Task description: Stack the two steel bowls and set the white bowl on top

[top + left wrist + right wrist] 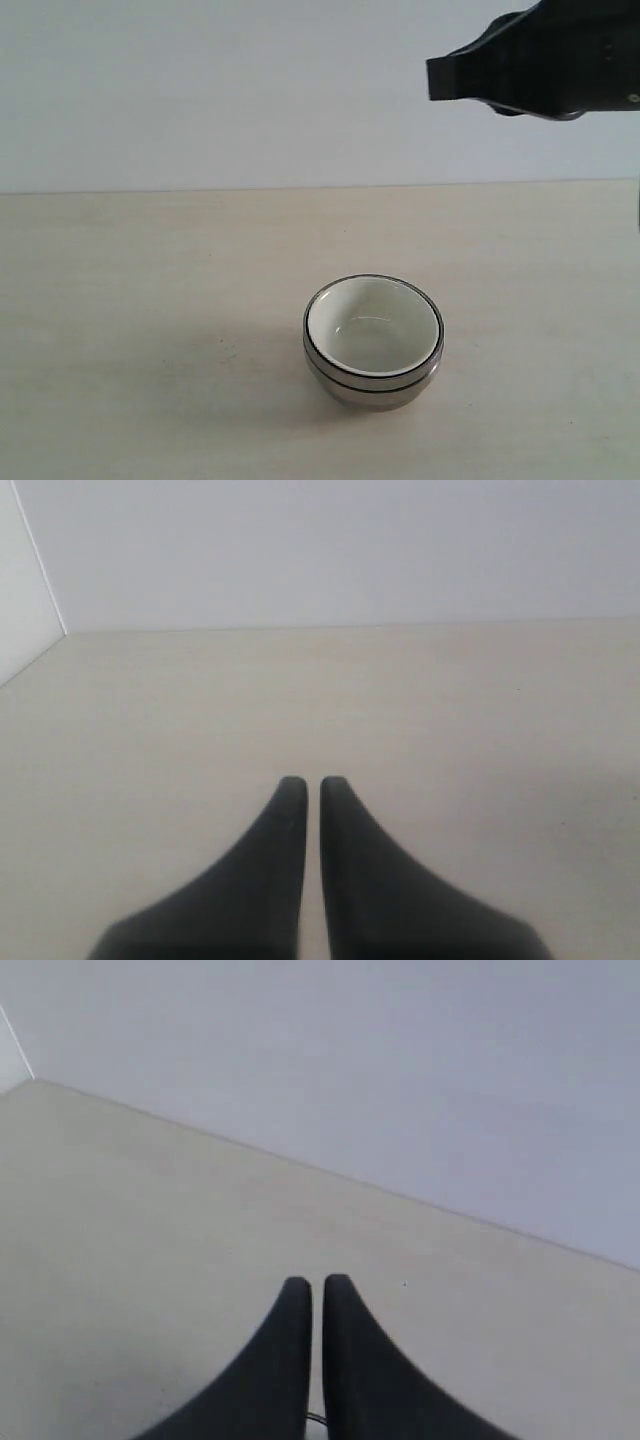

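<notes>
The two steel bowls (374,394) sit nested one inside the other on the table, a little right of centre in the exterior view. The white bowl (372,326) rests inside them, upright and empty, its rim just above the steel rims. My right gripper (437,79) hangs high above the table at the upper right, well clear of the stack. In the right wrist view that gripper (316,1282) is shut with nothing between its fingers. My left gripper (306,782) is also shut and empty, and it is out of the exterior view. The right wrist view shows only a bit of the bowls' rim at its bottom edge; the left wrist view shows none of the bowls.
The pale wooden table (150,300) runs back to a plain white wall (200,90). A side wall meets the table's corner (30,630) in the left wrist view. Nothing else stands on the table.
</notes>
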`<state>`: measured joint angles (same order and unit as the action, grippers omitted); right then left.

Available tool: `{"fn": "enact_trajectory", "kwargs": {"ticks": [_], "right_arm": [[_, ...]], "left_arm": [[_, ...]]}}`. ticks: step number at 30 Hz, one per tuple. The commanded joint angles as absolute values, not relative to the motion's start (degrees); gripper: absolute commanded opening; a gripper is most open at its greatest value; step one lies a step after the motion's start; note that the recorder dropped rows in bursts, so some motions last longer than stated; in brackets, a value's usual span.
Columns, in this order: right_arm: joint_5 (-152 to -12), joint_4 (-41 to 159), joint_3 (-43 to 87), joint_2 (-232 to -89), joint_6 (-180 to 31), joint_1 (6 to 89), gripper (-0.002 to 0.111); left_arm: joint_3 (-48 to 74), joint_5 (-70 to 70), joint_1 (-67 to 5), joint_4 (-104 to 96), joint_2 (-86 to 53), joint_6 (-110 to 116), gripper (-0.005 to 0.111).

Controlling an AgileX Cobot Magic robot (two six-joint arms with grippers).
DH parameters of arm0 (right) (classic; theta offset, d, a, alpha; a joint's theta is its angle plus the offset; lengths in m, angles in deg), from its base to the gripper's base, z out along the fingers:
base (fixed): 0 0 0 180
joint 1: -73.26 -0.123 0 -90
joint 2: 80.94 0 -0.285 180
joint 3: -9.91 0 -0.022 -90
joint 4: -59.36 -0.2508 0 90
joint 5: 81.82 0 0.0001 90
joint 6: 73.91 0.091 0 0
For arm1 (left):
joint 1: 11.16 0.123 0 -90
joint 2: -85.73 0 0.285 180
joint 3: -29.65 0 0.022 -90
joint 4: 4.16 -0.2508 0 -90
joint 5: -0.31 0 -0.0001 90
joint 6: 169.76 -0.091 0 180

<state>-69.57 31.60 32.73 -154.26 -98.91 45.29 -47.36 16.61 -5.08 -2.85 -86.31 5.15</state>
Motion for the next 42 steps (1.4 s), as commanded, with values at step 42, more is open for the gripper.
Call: {"fn": "enact_trajectory", "kwargs": {"ticks": [42], "right_arm": [[-65.2,33.4,46.5,-89.2,-99.1,45.4,0.0]], "left_arm": [[-47.6,16.2,-5.0,-2.7,-86.5,5.8,0.004]]}}
